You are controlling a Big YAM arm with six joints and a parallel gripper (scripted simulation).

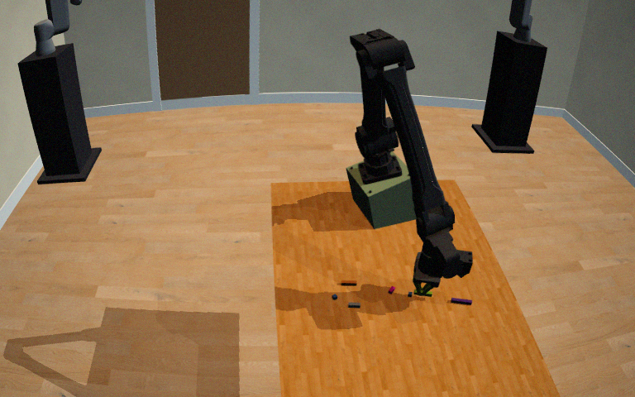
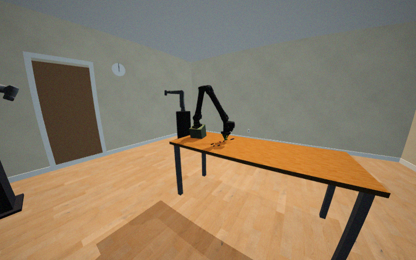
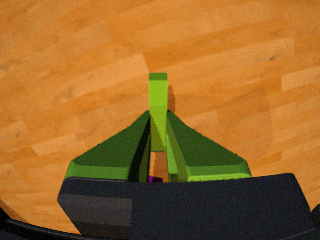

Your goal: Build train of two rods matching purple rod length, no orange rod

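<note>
My gripper (image 1: pixel 423 289) (image 2: pixel 225 138) (image 3: pixel 158 118) is shut on the lime rod (image 1: pixel 424 294) (image 3: pixel 158 96), which sticks out lengthwise past the green fingers. It holds the rod low, right at the table top. A small blue rod (image 1: pixel 409 294) lies just left of the lime rod's end. The purple rod (image 1: pixel 460 300) lies to the right, apart from the others. The magenta rod (image 1: pixel 391 289), the orange rod (image 1: pixel 348 282), the grey rod (image 1: pixel 354 305) and a second blue rod (image 1: pixel 334 296) lie further left.
The rods lie on an orange wooden table (image 1: pixel 398 356) (image 2: pixel 291 159). The arm's green base block (image 1: pixel 381 196) stands at the table's far end. Black pillars carrying other robot arms stand on the floor around.
</note>
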